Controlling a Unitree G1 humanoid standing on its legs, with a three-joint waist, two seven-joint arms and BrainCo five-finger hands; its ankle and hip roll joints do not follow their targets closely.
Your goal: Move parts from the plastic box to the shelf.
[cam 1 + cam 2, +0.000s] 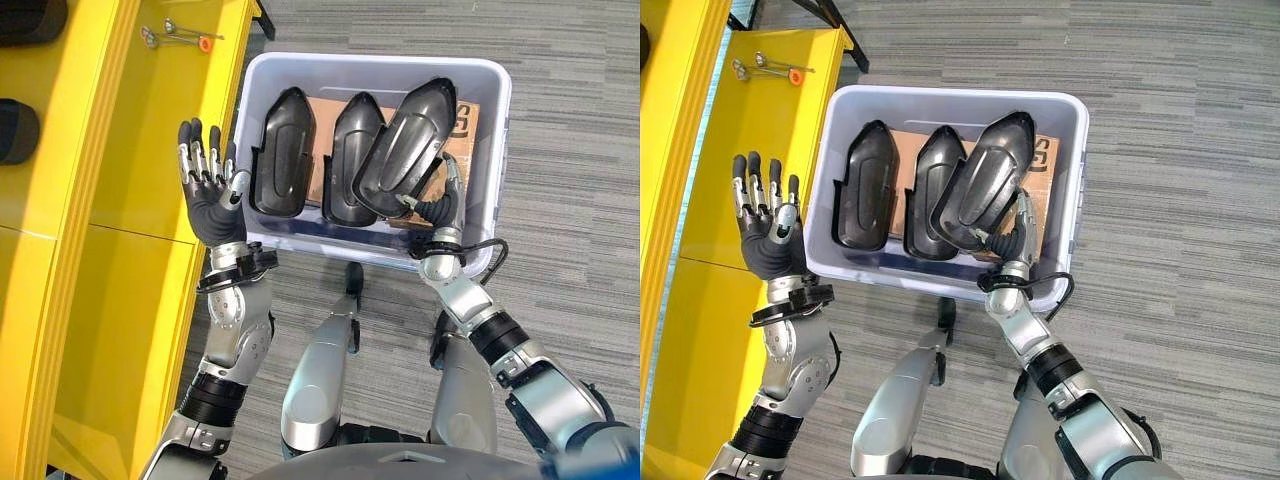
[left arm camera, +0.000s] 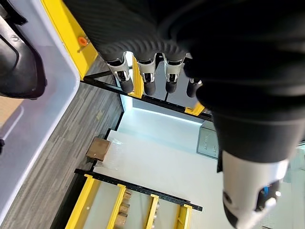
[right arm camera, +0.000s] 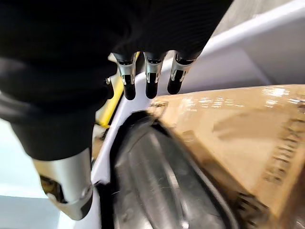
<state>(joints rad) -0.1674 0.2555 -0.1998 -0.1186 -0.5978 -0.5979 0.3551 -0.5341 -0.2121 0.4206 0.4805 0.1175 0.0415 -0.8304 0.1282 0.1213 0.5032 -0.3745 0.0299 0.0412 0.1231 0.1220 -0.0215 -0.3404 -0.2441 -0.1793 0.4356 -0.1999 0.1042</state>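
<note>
fingers: left hand [image 1: 205, 190] spread, empty | right hand [image 1: 441, 205] at tilted part's right edge, grip hidden | eye views: plastic box [image 1: 480, 75]

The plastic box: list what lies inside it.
Inside the plastic box lie three black parts: a left part, a middle part, and a tilted part beside the right hand. Brown cardboard lies beneath; the parts cover most of the floor.

Cardboard [image 1: 325, 130] mostly hidden under black parts [image 1: 405, 150]
</note>
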